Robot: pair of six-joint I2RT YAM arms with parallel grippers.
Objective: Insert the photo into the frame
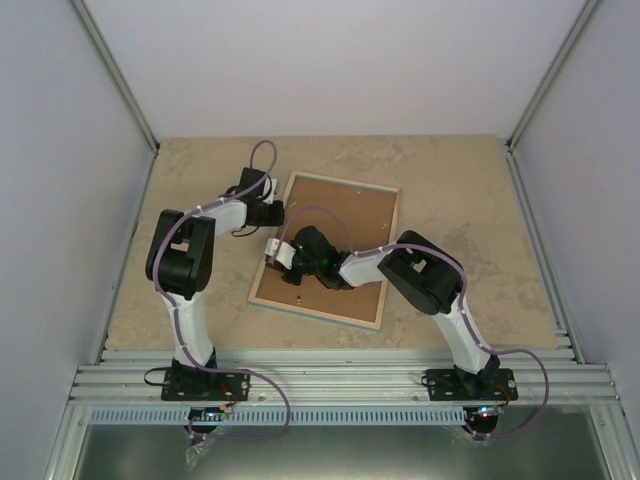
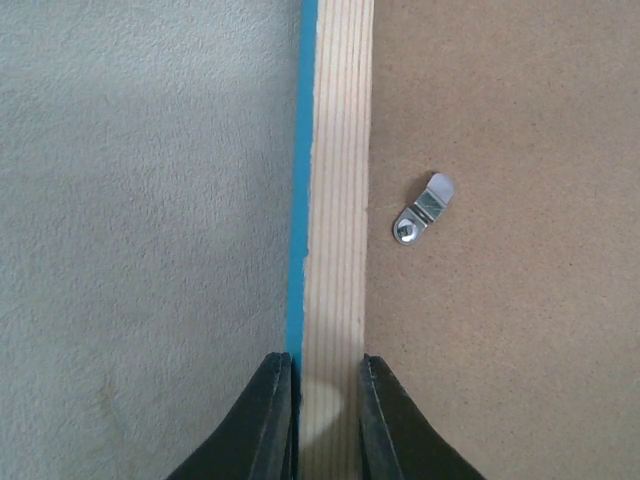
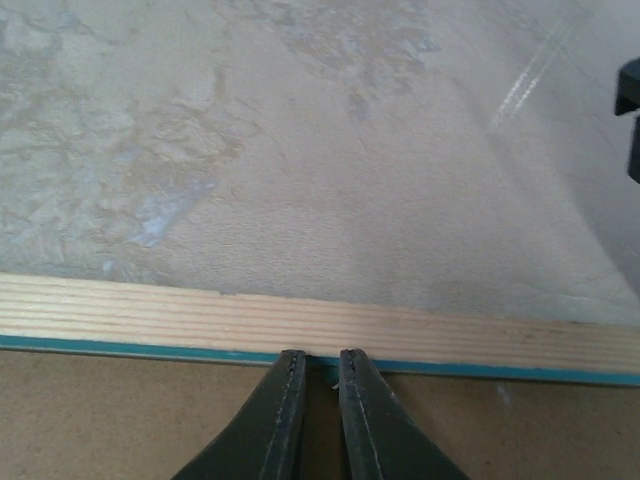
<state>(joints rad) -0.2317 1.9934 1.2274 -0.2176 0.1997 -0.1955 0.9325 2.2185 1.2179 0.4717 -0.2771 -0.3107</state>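
On the middle of the table [image 1: 460, 200] the frame [image 1: 345, 181] lies face down and a little askew, its brown backing board [image 1: 345, 215] up and pale wood rails all round. The photo is nowhere in sight from where I stand; whether it sits under the board I cannot tell.

The left gripper [image 2: 326, 365] is clamped across the frame's left rail towards the far corner, one finger on the blue outer edge and the other on the board side. A small metal clip [image 2: 422, 210] sits on the board just beyond it. The right gripper [image 3: 320, 360] hovers low over the board beside the same rail, nearer in, its fingers almost together. It may be pinching something tiny, though I see nothing between them.

This looks like work on the clips. To do it well, the left should pin the frame flat while the right nudges each clip sideways, gently, without dragging or lifting the board.
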